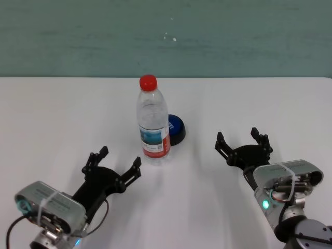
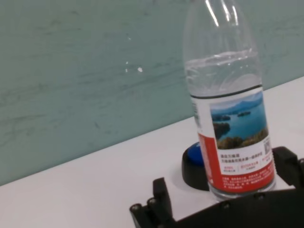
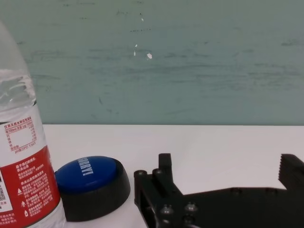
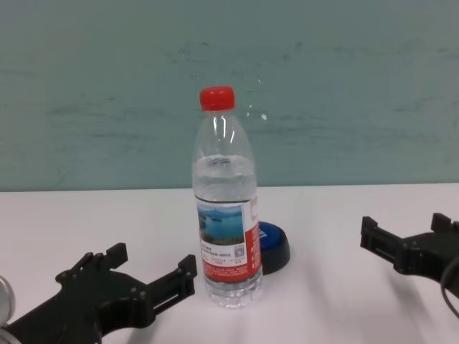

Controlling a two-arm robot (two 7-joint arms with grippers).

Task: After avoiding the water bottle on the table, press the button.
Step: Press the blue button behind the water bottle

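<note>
Water bottle (image 1: 153,124) upright mid-table (image 1: 52,119), button (image 1: 176,128) tucked just behind, on its right. Right gripper (image 1: 243,142) spread wide, right of bottle (clearer lane). Best swinging around that side, pressing down squarely. Left gripper (image 1: 114,164) spread, parked left of bottle.

The left arm reaches forward low over the near left of the work surface, its silver wrist housing angled up and to the right. Its black two-fingered left gripper (image 1: 119,161) has its fingers spread wide apart, holding nothing. The right arm comes in from the near right, its grey wrist housing showing a green light. Its black two-fingered right gripper (image 1: 242,139) points away from the body, fingers likewise spread wide and empty. Both grippers lie roughly level and well apart.
</note>
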